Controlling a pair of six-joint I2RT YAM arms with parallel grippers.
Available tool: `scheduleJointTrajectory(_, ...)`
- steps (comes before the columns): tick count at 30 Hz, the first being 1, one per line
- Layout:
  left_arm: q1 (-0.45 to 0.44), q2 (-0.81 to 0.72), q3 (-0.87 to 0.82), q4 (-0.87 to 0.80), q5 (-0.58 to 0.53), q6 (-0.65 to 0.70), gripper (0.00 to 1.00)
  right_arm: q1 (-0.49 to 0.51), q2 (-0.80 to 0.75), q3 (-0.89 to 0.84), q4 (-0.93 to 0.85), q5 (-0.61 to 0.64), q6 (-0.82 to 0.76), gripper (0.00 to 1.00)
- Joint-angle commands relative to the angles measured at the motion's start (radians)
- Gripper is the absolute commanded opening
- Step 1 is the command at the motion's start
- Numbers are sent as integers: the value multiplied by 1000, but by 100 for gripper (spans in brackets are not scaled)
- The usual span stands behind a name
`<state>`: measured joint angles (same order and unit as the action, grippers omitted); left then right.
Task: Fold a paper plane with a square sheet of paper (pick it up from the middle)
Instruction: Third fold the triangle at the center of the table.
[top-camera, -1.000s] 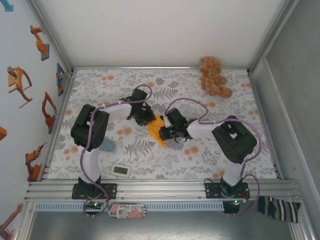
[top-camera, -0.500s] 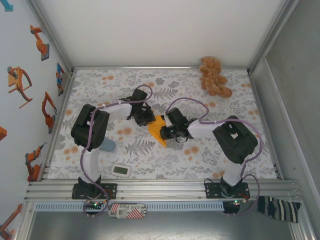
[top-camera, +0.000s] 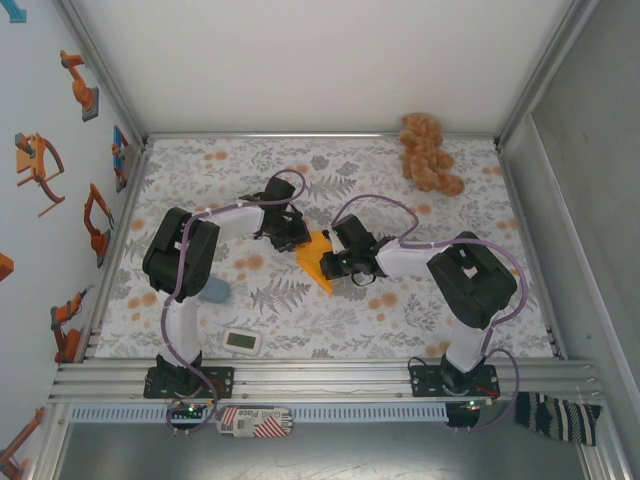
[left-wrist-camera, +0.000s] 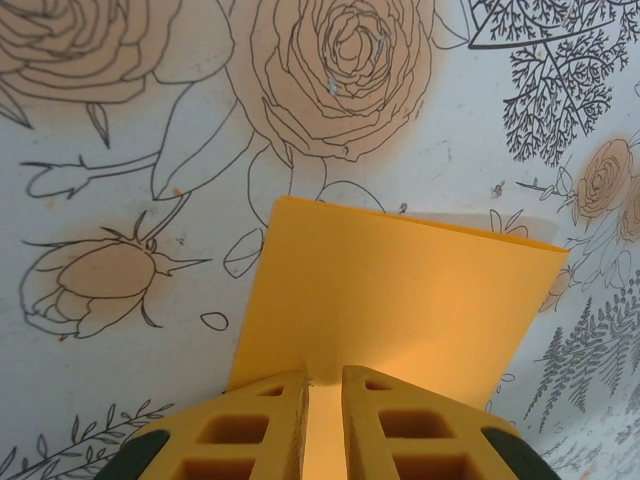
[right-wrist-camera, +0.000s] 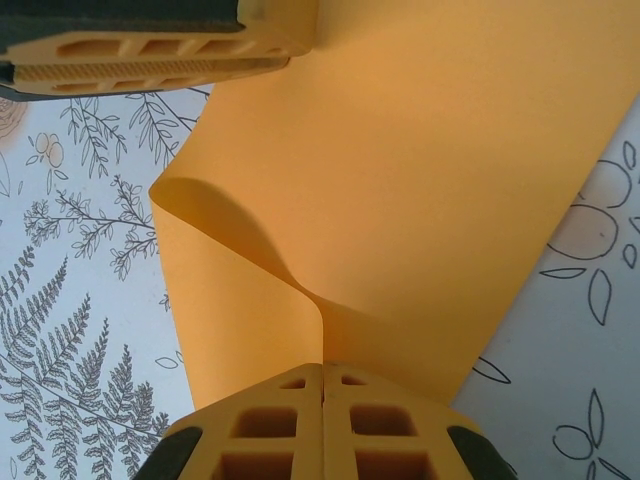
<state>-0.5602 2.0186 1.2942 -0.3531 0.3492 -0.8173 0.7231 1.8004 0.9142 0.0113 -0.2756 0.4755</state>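
Observation:
The square sheet of paper is bright orange and sits mid-table between both arms, bent rather than flat. My left gripper reaches it from the left; in the left wrist view its fingertips are part open at the sheet's near edge, with a thin strip of paper in the narrow slit between them. My right gripper is shut on a raised pinch of the paper, which curls into an S-bend ahead of it. The left fingers are part open at the sheet's far corner there.
A tan plush toy lies at the back right. On the flower-print cloth sit a grey-blue object and a small white device, both near the left arm's base. Aluminium rails border the front.

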Motion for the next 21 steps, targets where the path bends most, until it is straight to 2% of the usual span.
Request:
scheduleJointTrajectory(1,-6,50,-1,-63,-5,24,19,-7,6,13,-5,14,8,0)
scheduleJointTrajectory(16,-7,49,7,-63,0,24,18,-7,36,18,-13,19,2,0)
scheduleJointTrajectory(21,-6,-23,41,-74,4,29,19,-7,44,9,-20,23,-1,0)
